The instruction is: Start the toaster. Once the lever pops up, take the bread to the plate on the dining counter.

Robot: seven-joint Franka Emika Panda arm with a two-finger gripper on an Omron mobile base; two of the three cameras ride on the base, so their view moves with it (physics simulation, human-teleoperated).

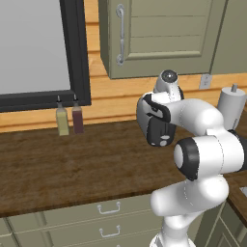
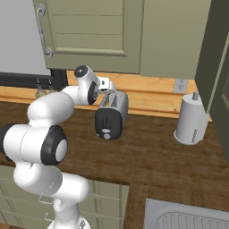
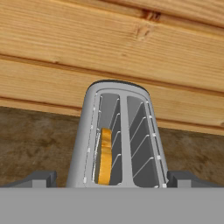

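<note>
A: Condition of the toaster (image 2: pixel 112 115)?

B: A rounded silver-grey metal shell with a glossy black end panel carrying a small round grey knob. It stands on the dark brown wood-grain surface (image 2: pixel 147 152), near the honey-coloured plank backsplash. Two long slots on top, each lined with thin wire guides.

A: And the bread (image 3: pixel 104 155)?

B: A tan, golden-edged slice standing on edge in the slot at 9 o'clock of the pair in the hand view; the other slot holds only wires.

A: The fingers (image 3: pixel 112 178)?

B: Spread wide, one dark tip at either side of the toaster's shell, gripping nothing. Whether they touch the shell, I cannot tell.

A: Other items?

B: A pale grey upright cylinder (image 2: pixel 192 120) with a top knob at 3 o'clock of the toaster; two bottles (image 1: pixel 69 118), one yellowish and one dark red, side by side at 9 o'clock. No legible writing anywhere.
</note>
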